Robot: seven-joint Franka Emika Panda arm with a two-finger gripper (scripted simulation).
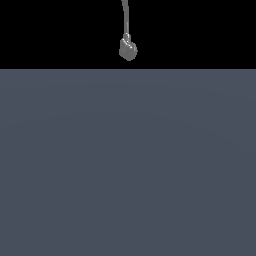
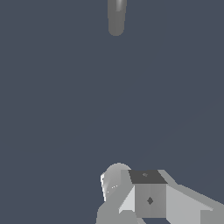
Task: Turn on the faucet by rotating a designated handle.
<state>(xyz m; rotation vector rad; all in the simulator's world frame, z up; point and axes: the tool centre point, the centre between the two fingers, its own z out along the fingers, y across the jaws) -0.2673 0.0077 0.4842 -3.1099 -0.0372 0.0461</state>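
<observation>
- Exterior view: A small mid-grey, rounded, lumpy faucet (image 1: 128, 49) with faint highlights hung near the top centre of the frame. It was set against a plain black backdrop (image 1: 45, 30).
- A thin, slightly curved grey stem (image 1: 125, 17) ran from the lump's upper end to the frame's top edge.
- The faucet's lower end stopped just short of the straight line where the backdrop met a wide, flat slate-blue floor (image 1: 128, 165). The floor filled the rest of the picture.
- At this range the faucet's handle could not be told apart from its body.
- No gripper could be picked out with certainty in this view.
- Wrist view: The faucet's rounded, glossy grey lump (image 2: 114, 179) sat at one edge of the frame over the same slate-blue floor (image 2: 65, 109). Pale glints showed on its curved side.
- A pale-grey, faceted block with one dark face (image 2: 149, 199) touched the lump. A sloping pale panel ran away from the block toward the frame's corner.
- At the opposite edge, well apart from the lump, a smooth grey round-ended bar (image 2: 116, 19) reached into the frame. What it belonged to could not be told.
- No pair of fingertips was clearly visible, so it could not be told whether the jaws stood apart or together.
</observation>
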